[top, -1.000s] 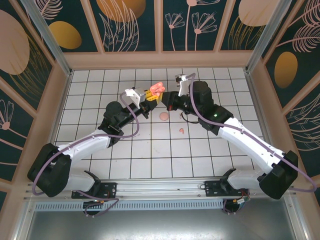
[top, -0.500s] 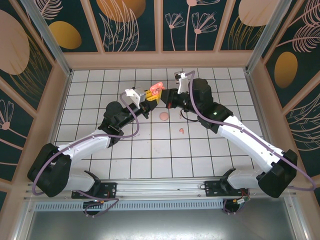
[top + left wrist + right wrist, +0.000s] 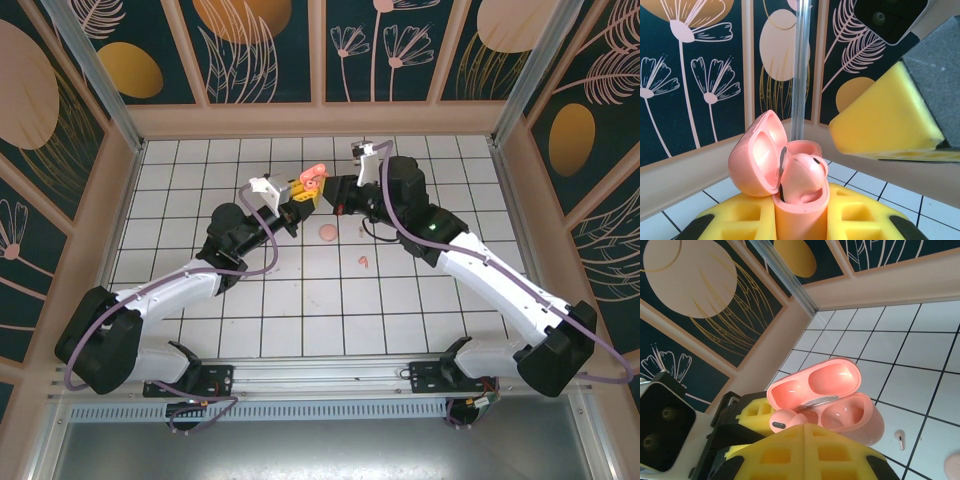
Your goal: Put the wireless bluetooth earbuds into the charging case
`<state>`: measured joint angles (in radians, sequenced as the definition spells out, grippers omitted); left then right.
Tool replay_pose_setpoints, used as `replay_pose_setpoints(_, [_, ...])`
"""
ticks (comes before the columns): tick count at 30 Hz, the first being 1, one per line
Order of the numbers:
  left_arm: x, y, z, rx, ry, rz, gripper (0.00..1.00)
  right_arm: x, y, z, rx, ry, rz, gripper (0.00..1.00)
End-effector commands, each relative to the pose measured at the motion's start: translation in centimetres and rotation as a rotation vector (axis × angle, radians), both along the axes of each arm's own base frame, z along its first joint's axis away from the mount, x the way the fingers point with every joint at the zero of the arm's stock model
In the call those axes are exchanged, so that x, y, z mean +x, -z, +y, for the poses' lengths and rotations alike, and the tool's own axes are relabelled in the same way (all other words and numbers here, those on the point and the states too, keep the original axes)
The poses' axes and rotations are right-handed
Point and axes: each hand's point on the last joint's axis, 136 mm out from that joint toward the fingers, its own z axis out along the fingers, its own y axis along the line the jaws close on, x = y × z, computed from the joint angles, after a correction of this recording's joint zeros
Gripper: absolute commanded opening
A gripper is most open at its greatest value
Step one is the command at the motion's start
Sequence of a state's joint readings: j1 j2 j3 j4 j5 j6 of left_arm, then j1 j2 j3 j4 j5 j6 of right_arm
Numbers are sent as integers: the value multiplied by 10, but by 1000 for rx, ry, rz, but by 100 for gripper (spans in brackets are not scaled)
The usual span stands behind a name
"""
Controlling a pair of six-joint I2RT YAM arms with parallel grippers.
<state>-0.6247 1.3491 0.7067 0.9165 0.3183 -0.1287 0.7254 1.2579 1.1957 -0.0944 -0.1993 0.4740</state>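
The left gripper [image 3: 306, 192] is clamped narrow on one coral charging case [image 3: 800, 205]; its lid [image 3: 815, 382] stands open; one coral earbud [image 3: 801, 176] sits in one of the two wells; the right gripper [image 3: 334, 196], at 3 o'clock of the case, is closed on nothing; one loose earbud [image 3: 363, 262] lies on the tiles [image 3: 200, 200] at 5 o'clock; one round pink piece [image 3: 327, 234] lies at 6 o'clock.

Bright, even light, soft shadows — wrist views sharp on mid-distance, slightly blurred up close.
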Motion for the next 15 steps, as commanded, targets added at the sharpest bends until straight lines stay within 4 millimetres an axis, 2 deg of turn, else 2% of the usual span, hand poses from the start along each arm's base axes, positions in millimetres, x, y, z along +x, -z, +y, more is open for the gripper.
replay_pose_setpoints(1, [-7, -13, -1, -34, 23, -49, 0, -3, -35, -3, 55, -4, -70, 2])
replay_pose_setpoints(7, [-7, -10, -2, -29, 25, -39, 0, -1, -37, 11, 73, -51, -69, 2])
replay_pose_setpoints(15, [-5, -7, -3, -26, 30, -29, 0, 3, -41, 17, 76, -63, -78, 2])
